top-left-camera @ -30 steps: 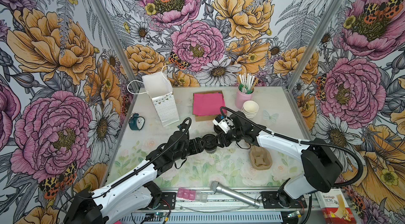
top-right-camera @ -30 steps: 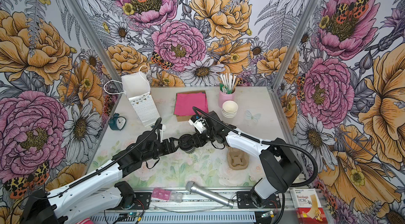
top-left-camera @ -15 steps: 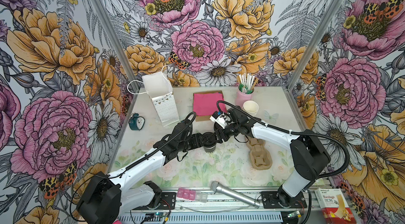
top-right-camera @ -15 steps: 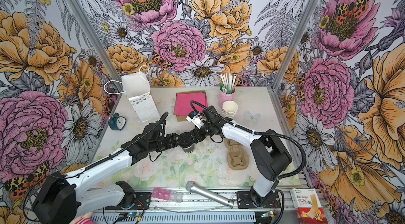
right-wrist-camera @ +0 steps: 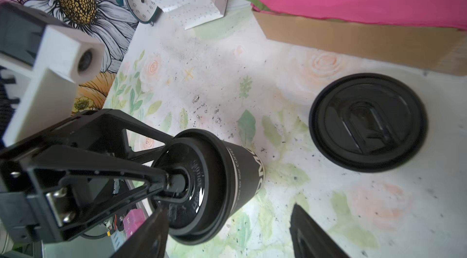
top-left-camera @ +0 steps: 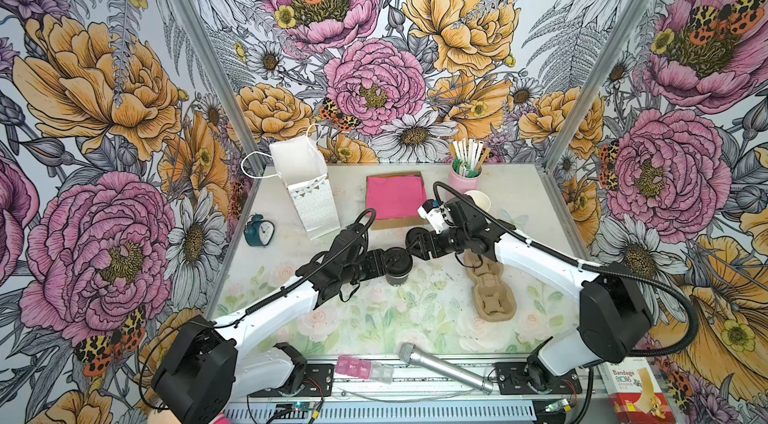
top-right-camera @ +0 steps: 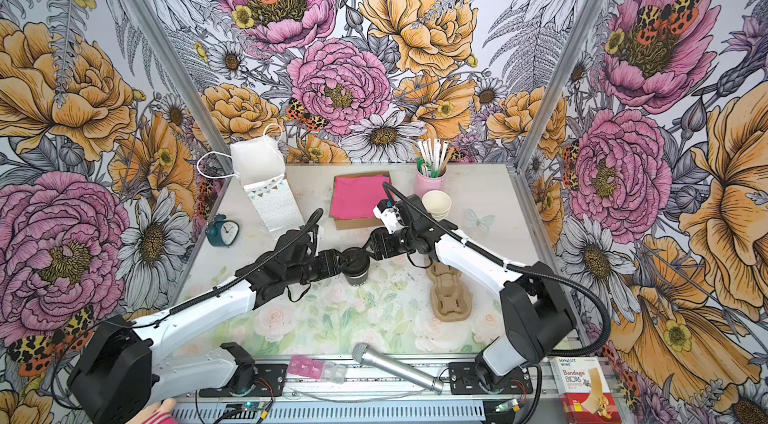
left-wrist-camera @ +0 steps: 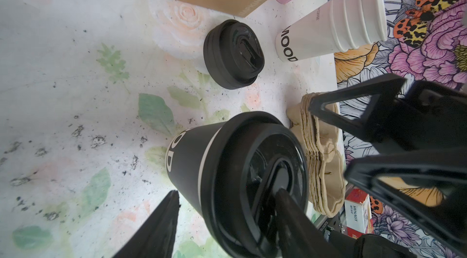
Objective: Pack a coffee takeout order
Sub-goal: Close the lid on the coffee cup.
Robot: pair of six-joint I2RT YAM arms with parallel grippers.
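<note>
Two grippers of mine meet over one black paper cup (left-wrist-camera: 192, 158), which stands upright in the middle of the counter (top-left-camera: 374, 318) with its black lid (left-wrist-camera: 252, 168) on. My left gripper (right-wrist-camera: 173, 162) has its jaws parted: one fingertip bears on the lid's centre, the other sits at the rim, and nothing is clasped. My right gripper (left-wrist-camera: 328, 139) is spread wide and empty, just beside the lid's opposite edge, above the bare counter between the cup and the spare lid. Chief hazard, in my judgement: an off-centre push on a light cup that no jaw steadies could tilt it over or skid it toward the spare lid (right-wrist-camera: 367, 122) lying close by. Whether the lid is seated all round I cannot tell; a half-seated rim could pop off on lifting. With both grippers so near, a careless swing could clash fingers. The pink napkins lie in their open cardboard box at the back, near the white gift bag (top-left-camera: 309, 193).
</note>
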